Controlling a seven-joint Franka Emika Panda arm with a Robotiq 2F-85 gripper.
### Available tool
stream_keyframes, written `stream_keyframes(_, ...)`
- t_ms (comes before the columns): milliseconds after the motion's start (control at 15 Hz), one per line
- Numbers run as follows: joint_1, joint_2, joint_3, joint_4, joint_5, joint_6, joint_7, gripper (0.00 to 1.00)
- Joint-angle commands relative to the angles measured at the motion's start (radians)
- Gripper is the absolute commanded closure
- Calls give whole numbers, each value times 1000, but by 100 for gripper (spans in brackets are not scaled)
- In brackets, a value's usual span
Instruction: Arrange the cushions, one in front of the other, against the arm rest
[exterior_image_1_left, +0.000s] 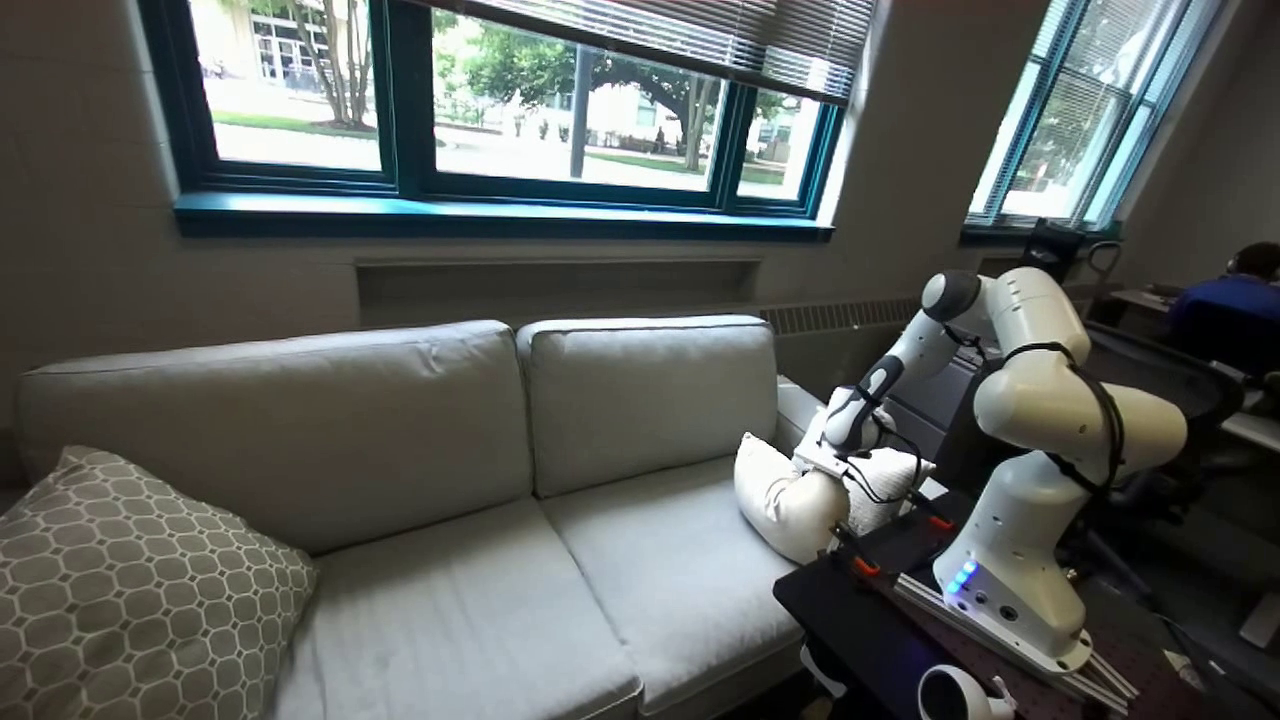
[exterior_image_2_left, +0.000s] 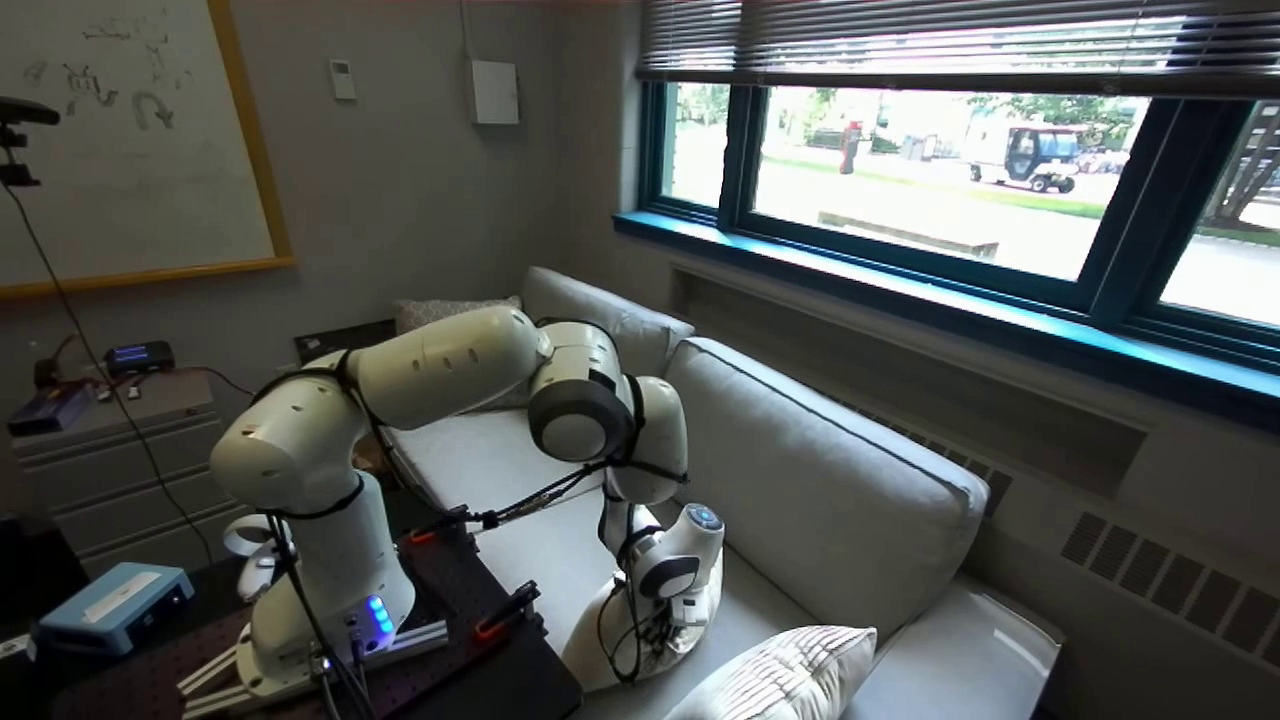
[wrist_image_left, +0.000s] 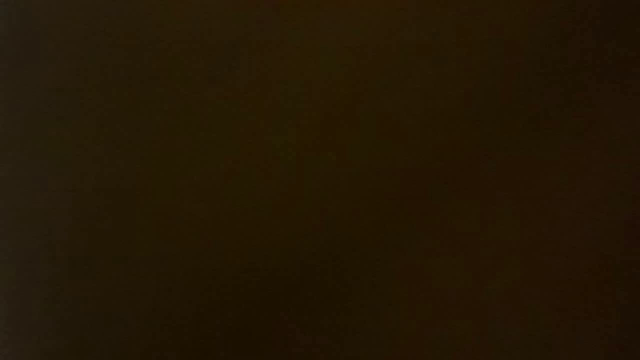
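Strong daylight comes through the wide blue-framed glass window (exterior_image_1_left: 540, 120), with overexposed glare outside; the plain grey wall (exterior_image_2_left: 415, 195) looks dim. The wrist view is nearly black.

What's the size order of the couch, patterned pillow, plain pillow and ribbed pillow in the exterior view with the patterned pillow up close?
1. Couch
2. Patterned pillow, seen close up
3. Plain pillow and ribbed pillow: unsure between these, since the robot arm covers part of each
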Motion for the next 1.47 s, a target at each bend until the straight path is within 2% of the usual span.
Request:
stream_keyframes(0,220,-25,-172,25,283,-52,9,95)
stream_keyframes(67,283,-30,-222,22,371,-82,6,94)
stream_keyframes(133,341,-33,-269,20,445,-123,10,82)
stream_keyframes(200,392,-32,-311,20,501,-170,24,64)
stream_keyframes(267,438,-26,-352,26,546,-216,38,59)
stream_keyframes(400,510,-19,-421,28,605,-313,70,44)
stream_keyframes(600,573,-13,-487,33,642,-464,151,21)
stream_keyframes(800,600,-9,-513,51,647,-623,255,1)
stream_keyframes(1000,605,-16,-504,61,641,-683,324,0)
stream_keyframes(1400,690,-76,-513,-11,626,-591,488,0)
